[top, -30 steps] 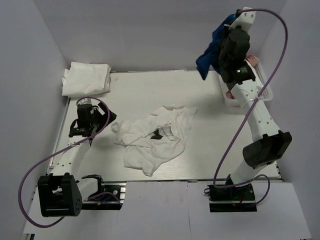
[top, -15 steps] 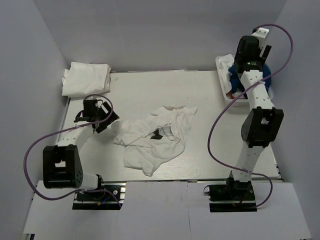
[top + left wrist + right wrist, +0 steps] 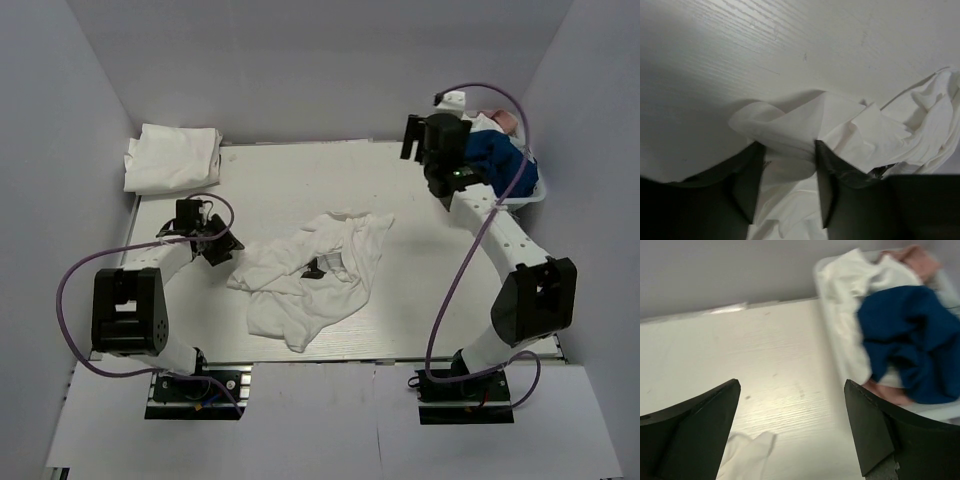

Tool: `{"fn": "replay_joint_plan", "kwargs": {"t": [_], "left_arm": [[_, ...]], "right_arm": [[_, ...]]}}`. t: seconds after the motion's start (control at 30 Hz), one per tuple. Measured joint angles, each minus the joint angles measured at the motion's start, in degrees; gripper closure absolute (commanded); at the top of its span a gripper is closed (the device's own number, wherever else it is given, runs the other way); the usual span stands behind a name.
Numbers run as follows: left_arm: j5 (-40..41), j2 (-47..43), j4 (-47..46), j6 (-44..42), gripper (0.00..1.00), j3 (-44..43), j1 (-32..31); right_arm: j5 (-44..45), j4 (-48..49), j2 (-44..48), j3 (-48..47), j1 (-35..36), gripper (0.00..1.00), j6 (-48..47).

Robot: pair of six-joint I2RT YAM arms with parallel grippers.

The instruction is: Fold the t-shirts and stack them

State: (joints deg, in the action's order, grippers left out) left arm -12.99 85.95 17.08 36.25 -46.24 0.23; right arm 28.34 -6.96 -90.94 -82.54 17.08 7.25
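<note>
Crumpled white cotton t-shirt: judged limp, light; best taken at its edge, now straddled by part-open left claw; right claw is held wide, empty.

Left arm folded low, left gripper fingers half apart. Right arm extended, right gripper fingers spread wide.

A crumpled t-shirt lies on the middle of the worktop. A folded t-shirt lies at the far left corner. A bin at the far right corner holds a heap of garments. The left tool sits at the crumpled t-shirt's left edge, cloth between its fingers. The right tool hangs just left of the bin.
</note>
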Motion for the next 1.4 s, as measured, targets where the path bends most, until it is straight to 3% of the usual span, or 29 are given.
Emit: {"fn": "replay_joint_plan", "kwargs": {"t": [0.1,0.13,0.33,0.53,0.7,0.9,0.93,0.97,1.07,1.1,1.27,1.4], "left_arm": [[-0.4,3.0,-0.3,0.2,0.96,-0.3,-0.1],[-0.5,4.1,-0.3,0.3,1.00,-0.6,-0.1],[-2.3,9.5,1.6,-0.2,1.00,-5.6,0.0],[-4.9,5.1,-1.7,0.3,1.00,-1.3,0.0],[-5.5,-1.0,-3.8,0.8,1.00,2.1,0.0],[-4.9,-4.3,-5.2,0.9,1.00,2.2,0.0],[-4.8,-4.4,-5.1,0.9,1.00,2.2,0.0],[-4.8,-4.5,-5.1,0.9,1.00,2.2,0.0],[-4.5,-4.6,-5.0,0.9,1.00,2.2,0.0],[-4.4,-4.7,-4.9,0.9,1.00,2.2,0.0],[-3.5,-6.1,-4.0,0.9,1.00,2.0,0.0],[-3.1,-7.8,-2.4,0.9,1.00,-0.7,-0.1]], "right_arm": [[-0.9,-0.2,-1.6,1.6,5.4,0.10,2.8],[-1.2,-0.6,-2.8,2.1,6.8,0.10,4.1],[-7.2,-2.5,-12.3,3.5,9.6,0.10,6.8],[-13.0,5.8,-16.5,9.1,11.8,0.10,-6.8],[-19.4,7.1,-22.3,6.6,14.3,0.10,-17.2],[-23.6,6.7,-27.5,3.8,14.4,0.10,-22.5],[-23.4,6.7,-28.4,2.7,14.4,0.13,-22.6],[-23.1,6.8,-29.3,1.6,14.4,0.38,-22.5],[-20.7,7.2,-31.2,-0.9,14.2,0.78,-21.7],[-19.8,7.6,-31.5,-1.1,14.1,1.00,-20.9],[-15.1,9.9,-31.0,-0.5,14.0,1.00,-18.0],[-9.7,12.7,-22.7,6.0,14.1,1.00,-16.9]]}}
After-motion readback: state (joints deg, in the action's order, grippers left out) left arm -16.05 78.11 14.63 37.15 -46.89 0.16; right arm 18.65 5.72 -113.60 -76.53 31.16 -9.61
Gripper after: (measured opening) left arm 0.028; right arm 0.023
